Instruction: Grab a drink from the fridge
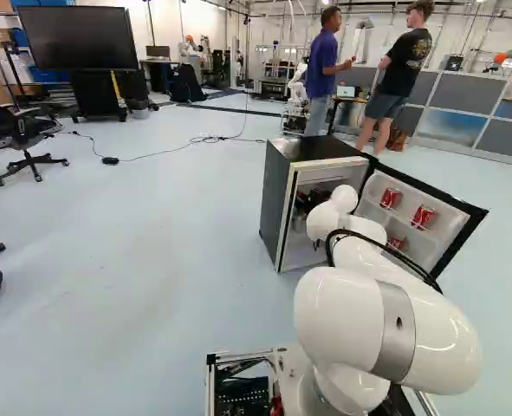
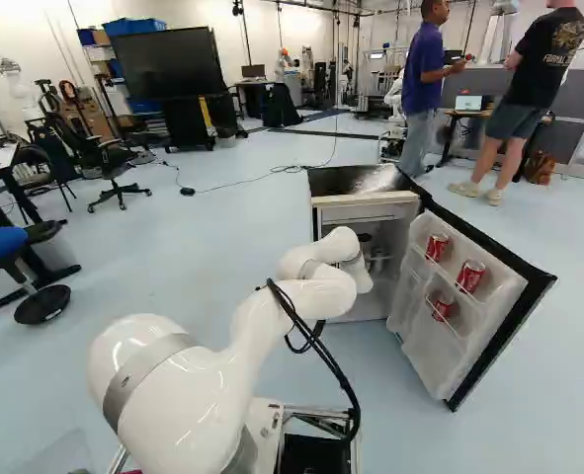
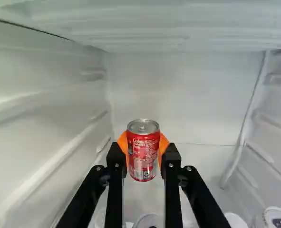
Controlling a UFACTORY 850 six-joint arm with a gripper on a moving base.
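So I'm running this one remotely, and my white arm is reaching into the small black fridge with the white interior, right of the middle in the left base view. The hand, black with two fingers, is inside the compartment. Wrist view says I've got one: the fingers are partly apart, with their orange pads pressing on both sides of a red soda can with a silver top, so the hand has hold of the drink. It's pretty much upright, and the smooth white back wall is beyond it. A few pale round tops show lower down by the black fingers, partly cut off, so I can't tell exactly what they all are. The fridge door is wide open toward the right, with three more red cans in its white racks, two up top and one lower. Far left there's a big black screen on a stand, with a black office chair nearer than it.
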